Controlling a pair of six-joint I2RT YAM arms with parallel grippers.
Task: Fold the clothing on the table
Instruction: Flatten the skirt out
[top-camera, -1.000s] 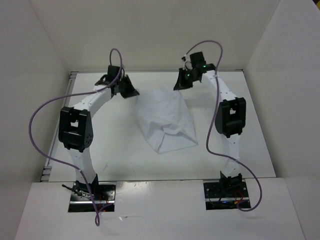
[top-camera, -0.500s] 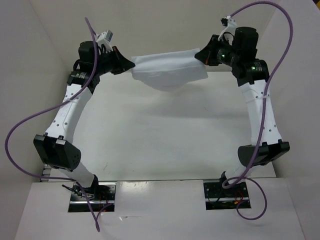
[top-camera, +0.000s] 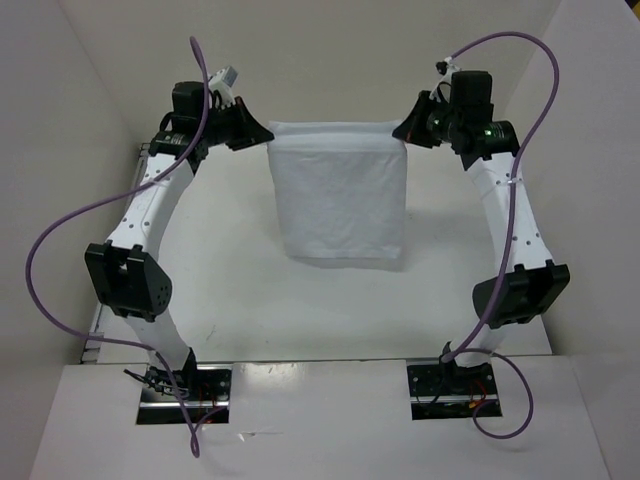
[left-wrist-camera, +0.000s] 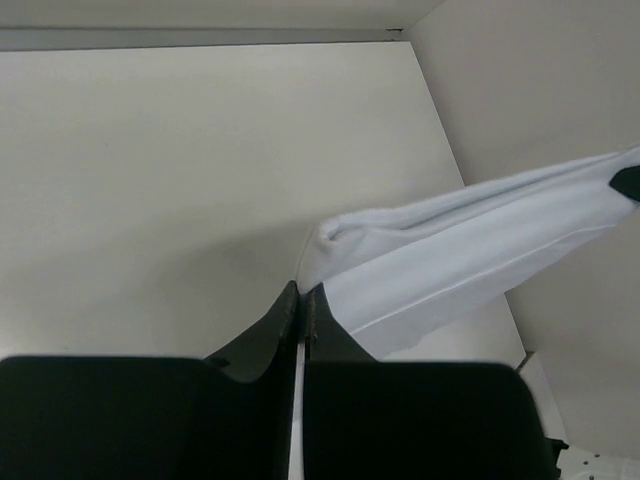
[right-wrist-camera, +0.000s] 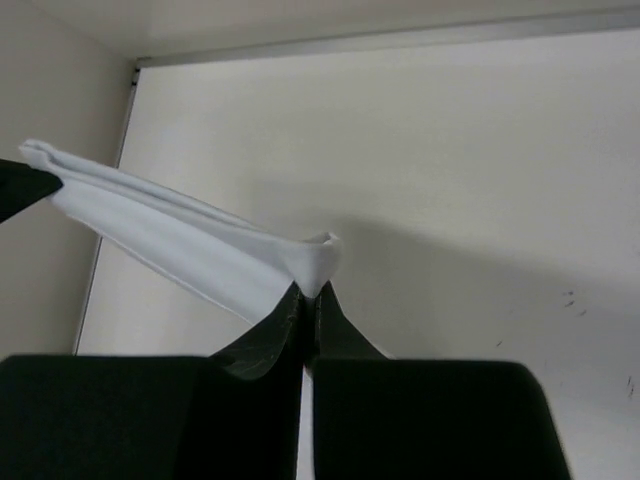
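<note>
Now we hold the clothing (top-camera: 342, 200) up over the table (top-camera: 230, 300), our left gripper (top-camera: 265, 137) and right gripper (top-camera: 401, 134) each pinched closed on an upper corner, the fabric hanging flat between them.

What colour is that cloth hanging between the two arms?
The clothing is plain white, no pattern; the top view shows it best.

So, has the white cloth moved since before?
Yes. The clothing rose off the middle of the table toward its far edge, now hanging between the left gripper and right gripper.
</note>
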